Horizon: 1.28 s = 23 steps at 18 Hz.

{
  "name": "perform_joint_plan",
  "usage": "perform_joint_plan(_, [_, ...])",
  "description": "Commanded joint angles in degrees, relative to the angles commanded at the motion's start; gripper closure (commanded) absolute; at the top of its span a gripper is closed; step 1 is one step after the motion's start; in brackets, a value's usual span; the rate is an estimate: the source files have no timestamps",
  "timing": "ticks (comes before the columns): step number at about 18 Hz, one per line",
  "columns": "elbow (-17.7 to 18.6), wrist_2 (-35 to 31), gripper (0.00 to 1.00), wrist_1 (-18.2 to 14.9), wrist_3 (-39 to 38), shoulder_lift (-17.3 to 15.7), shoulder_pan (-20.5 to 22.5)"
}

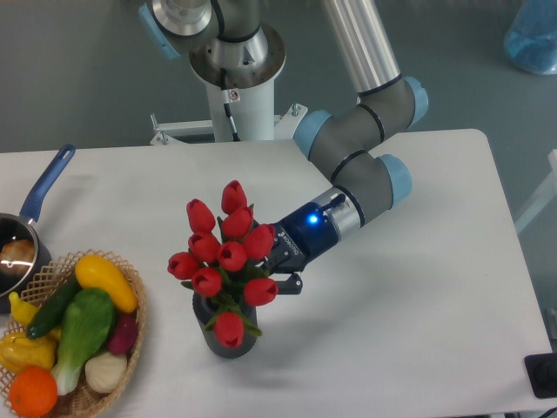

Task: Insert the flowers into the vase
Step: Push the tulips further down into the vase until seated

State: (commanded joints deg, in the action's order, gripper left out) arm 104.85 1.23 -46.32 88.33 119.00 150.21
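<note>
Ten red flowers (224, 254) stand in one vase (228, 340), beside one gripper (277, 266).

Even, bright indoor light; sharp picture with soft shadows.

Light falls from above and spreads evenly over the white surface (418, 287), which reads bright but not blown out. Shadows are faint and soft-edged: a pale one lies under the vase (228, 335) and another under the arm, toward the lower right. The metal tube of the arm (361, 39) carries a long pale highlight, and a small blue lamp glows on the wrist above the gripper (283, 272). The flowers (224, 252) are crisp and strongly saturated. The blue thing in the top right corner (533, 35) looks slightly soft, possibly out of focus. No clear bending shows at the edges.
</note>
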Motion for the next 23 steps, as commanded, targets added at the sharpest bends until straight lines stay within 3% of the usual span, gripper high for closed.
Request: perform_joint_plan(23, [0.18,-0.18,0.83,0.0,2.64,2.2,0.26])
